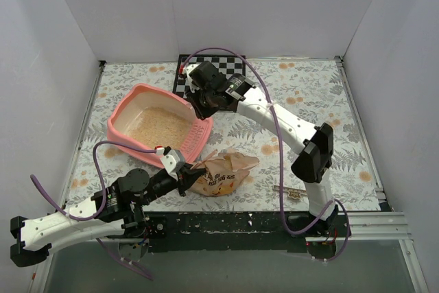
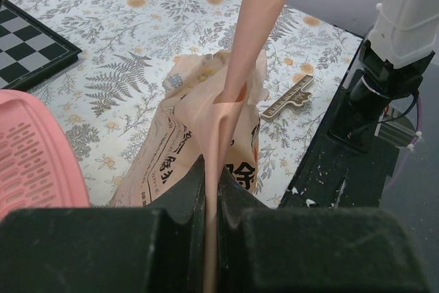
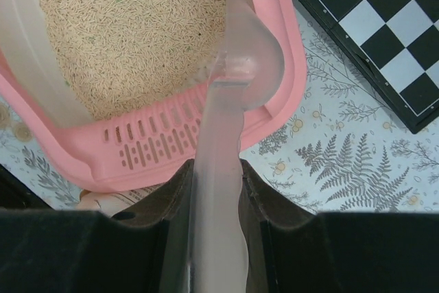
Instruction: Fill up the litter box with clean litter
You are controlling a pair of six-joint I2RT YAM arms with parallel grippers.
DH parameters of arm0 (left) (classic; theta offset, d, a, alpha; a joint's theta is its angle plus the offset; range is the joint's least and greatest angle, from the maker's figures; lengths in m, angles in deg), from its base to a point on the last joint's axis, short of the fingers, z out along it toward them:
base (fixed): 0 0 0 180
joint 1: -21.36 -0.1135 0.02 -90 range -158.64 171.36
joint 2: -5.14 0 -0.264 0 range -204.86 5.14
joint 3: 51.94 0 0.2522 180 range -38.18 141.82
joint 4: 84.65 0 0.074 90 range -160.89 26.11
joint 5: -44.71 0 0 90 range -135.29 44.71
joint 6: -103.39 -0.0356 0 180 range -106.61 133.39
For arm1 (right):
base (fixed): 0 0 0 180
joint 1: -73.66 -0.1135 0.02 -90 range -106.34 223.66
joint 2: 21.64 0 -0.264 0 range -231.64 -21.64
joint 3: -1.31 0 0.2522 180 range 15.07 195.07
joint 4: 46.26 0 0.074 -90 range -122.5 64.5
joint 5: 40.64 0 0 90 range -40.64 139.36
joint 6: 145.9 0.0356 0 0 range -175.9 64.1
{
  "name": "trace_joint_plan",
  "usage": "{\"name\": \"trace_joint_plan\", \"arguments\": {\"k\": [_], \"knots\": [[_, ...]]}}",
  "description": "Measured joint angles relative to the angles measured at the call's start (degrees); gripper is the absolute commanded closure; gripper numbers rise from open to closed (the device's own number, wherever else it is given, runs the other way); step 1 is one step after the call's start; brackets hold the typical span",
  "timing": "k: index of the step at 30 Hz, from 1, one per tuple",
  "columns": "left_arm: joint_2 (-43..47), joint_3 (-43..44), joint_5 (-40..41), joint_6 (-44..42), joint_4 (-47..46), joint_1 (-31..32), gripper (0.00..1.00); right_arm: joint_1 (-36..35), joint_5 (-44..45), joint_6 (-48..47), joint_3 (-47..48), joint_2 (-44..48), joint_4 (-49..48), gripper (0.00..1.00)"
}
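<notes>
Scoop handle (image 3: 218,121) buried in right gripper (image 3: 216,178)

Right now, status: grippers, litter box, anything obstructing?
Left gripper shut on litter bag. Right gripper shut on clear scoop, bowl at litter box rim. Clean litter inside. Chessboard beside, not obstructing.

My right claw (image 3: 218,173), gripping the scoop (image 3: 247,66), hangs over the litter box's (image 3: 137,162) slotted edge, with the chessboard (image 3: 384,39) just beside. The bag (image 2: 171,162) pinched in my left claw (image 2: 211,169) blocks the gap before the litter box. Right of my right arm (image 1: 288,125), the worktop (image 1: 357,101) lies open.
</notes>
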Motion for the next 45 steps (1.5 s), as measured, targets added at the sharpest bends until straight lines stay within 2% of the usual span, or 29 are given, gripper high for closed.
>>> {"name": "trace_joint_plan", "arguments": {"k": [4, 9, 13, 18, 22, 29, 38, 45], "knots": [[-0.11, 0.00, -0.02, -0.04, -0.04, 0.00, 1.00, -1.81, 3.10, -1.25, -5.16, 6.40, -0.02, 0.99], [-0.70, 0.07, -0.11, -0.24, -0.26, 0.00, 1.00, -1.73, 5.42, 0.83, -12.61, 22.86, 2.12, 0.99], [-0.98, 0.11, -1.01, -0.70, -0.52, 0.00, 1.00, -1.42, 6.40, 5.01, -19.63, 39.67, 4.83, 0.99], [-0.96, 0.11, -1.86, -1.38, -0.52, 0.00, 1.00, -1.40, 6.58, 9.86, -21.35, 50.07, 12.90, 0.99], [-0.96, 0.11, -1.81, -1.99, -0.52, 0.00, 1.00, -1.38, 5.01, 12.68, -24.04, 54.66, 19.15, 0.99], [-1.09, 0.11, -0.94, -2.58, -0.72, 0.00, 1.00, -1.40, -3.91, 15.34, -31.71, 59.52, 24.00, 0.99], [-1.99, 0.11, 0.02, -2.82, -1.40, 0.00, 1.00, -1.40, -8.66, 15.58, -33.75, 60.46, 23.32, 0.99], [-1.97, 0.11, -0.13, -3.06, -1.42, 0.00, 1.00, -1.40, -9.16, 15.63, -36.57, 57.16, 20.33, 0.99]]}}
